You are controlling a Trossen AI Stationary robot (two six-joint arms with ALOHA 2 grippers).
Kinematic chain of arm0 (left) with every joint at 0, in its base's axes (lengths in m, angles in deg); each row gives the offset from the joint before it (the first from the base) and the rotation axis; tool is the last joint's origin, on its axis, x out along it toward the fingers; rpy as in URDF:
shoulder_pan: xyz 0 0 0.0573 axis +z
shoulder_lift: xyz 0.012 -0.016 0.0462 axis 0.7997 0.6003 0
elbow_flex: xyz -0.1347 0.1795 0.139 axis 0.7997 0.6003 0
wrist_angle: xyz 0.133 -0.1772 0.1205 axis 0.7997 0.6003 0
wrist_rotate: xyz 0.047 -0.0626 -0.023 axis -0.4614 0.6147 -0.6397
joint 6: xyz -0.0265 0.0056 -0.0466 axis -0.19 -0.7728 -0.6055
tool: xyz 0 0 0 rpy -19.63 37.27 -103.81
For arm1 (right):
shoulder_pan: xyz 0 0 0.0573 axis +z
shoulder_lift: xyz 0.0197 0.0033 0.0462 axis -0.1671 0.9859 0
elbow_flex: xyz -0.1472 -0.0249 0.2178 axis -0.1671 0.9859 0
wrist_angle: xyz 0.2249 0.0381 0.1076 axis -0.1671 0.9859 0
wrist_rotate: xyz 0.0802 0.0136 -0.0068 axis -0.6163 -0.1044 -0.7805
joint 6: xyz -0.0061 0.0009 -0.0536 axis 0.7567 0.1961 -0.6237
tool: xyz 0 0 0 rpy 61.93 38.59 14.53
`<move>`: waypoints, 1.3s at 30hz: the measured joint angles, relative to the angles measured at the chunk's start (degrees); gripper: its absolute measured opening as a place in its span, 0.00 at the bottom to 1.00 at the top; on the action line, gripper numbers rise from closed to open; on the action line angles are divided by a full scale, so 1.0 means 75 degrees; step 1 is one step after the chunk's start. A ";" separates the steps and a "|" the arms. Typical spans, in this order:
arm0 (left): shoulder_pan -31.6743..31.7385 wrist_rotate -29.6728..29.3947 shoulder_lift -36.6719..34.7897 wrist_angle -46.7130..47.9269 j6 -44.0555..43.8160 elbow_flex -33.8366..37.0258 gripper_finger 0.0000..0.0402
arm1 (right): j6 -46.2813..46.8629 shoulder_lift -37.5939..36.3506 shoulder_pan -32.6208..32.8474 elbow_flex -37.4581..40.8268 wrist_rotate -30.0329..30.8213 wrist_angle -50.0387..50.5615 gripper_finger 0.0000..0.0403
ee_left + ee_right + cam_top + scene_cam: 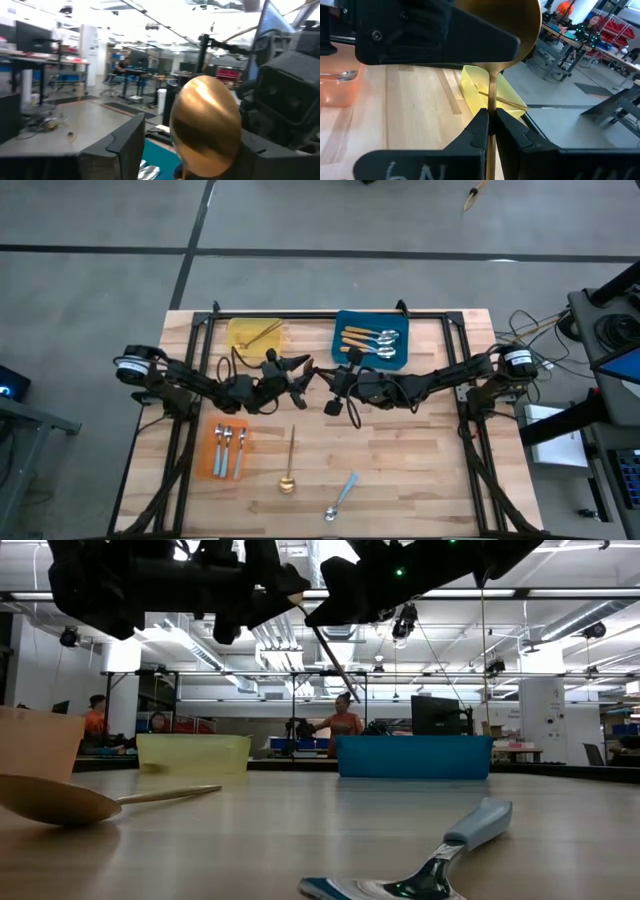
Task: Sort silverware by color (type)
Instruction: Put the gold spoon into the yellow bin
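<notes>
Both arms are meeting above the middle of the table. The right gripper [491, 131] is pinching the thin handle of a gold spoon [510, 30], its fingers closed tight on it. The left gripper [300, 370] is standing with its fingers about half open around the spoon's bowl [205, 125], just beside it; contact cannot be told. Another gold spoon [289, 463] and a blue-handled spoon [342, 496] are lying on the bare wood near the front edge. Others are sitting in the yellow tray [240, 330], blue tray [345, 320] and orange tray [213, 442].
</notes>
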 joint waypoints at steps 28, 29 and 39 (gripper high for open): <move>-0.0065 -0.0739 -0.0009 0.0043 -0.0593 -0.0106 0.02 | 0.0669 0.0000 0.0000 -0.0006 -0.0052 0.0166 0.19; -0.0062 -0.0739 -0.0009 0.0037 -0.0606 -0.0116 0.02 | 0.0722 0.0000 0.0000 -0.0003 -0.0065 0.0166 0.22; 0.0011 -0.1569 -0.0209 -0.0060 -0.0414 0.0093 0.02 | 0.0756 -0.0471 0.0000 0.0000 -0.0017 0.0143 0.36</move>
